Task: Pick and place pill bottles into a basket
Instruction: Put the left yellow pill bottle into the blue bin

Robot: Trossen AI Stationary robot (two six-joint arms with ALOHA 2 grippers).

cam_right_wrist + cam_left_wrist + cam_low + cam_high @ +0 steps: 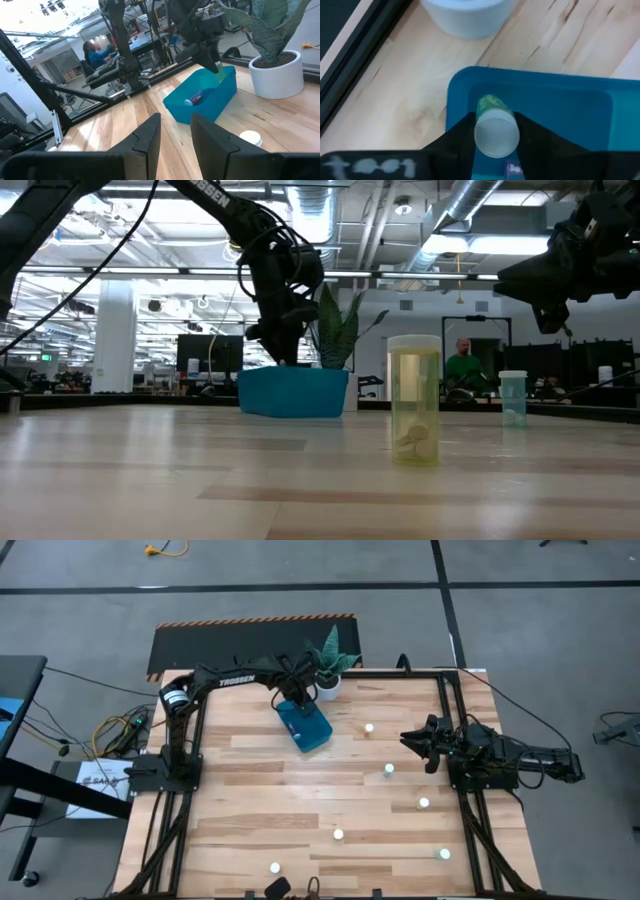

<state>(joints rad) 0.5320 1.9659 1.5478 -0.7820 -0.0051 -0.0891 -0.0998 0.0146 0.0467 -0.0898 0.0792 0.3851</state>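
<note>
Green-filled bottle between left hand fingers over basket.

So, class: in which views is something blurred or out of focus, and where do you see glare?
Left wrist view: the left pincer and the pill bottle between its fingers, over the basket, look soft. Low view: the near pill bottle is sharp; bright ceiling lights glare behind it. Right wrist view: the right pincer close to the lens is blurred.

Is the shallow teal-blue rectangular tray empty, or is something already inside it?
Not empty. The teal-blue tray holds one small bottle lying on its side, and the left gripper holds another white-capped bottle over it.
</note>
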